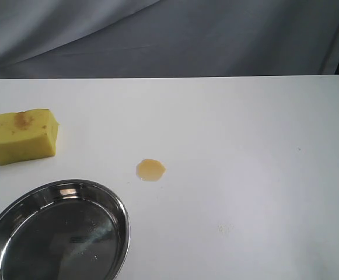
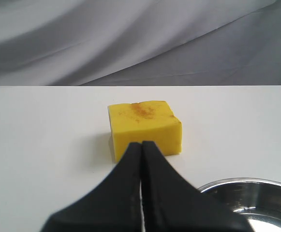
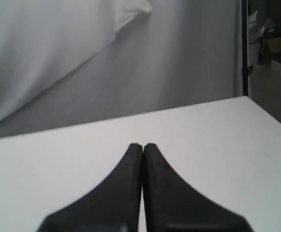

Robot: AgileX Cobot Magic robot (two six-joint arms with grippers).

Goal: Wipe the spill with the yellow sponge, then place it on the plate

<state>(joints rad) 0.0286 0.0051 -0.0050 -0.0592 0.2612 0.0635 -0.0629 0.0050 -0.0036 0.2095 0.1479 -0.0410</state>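
Note:
The yellow sponge (image 1: 24, 136) rests on the white table at the far left, brownish stain on its top face. A small amber spill (image 1: 150, 169) lies near the table's middle, right of the sponge. The steel plate (image 1: 17, 210) sits at the front left, below the sponge. Neither arm shows in the exterior view. In the left wrist view my left gripper (image 2: 141, 144) is shut and holds nothing, its tips short of the sponge (image 2: 145, 125), with the plate's rim (image 2: 246, 183) beside it. My right gripper (image 3: 142, 145) is shut, holding nothing, over bare table.
The white table (image 1: 245, 146) ends at a far edge against a grey cloth backdrop (image 1: 169, 35). The right wrist view shows the table's corner (image 3: 249, 99) with dark clutter beyond it.

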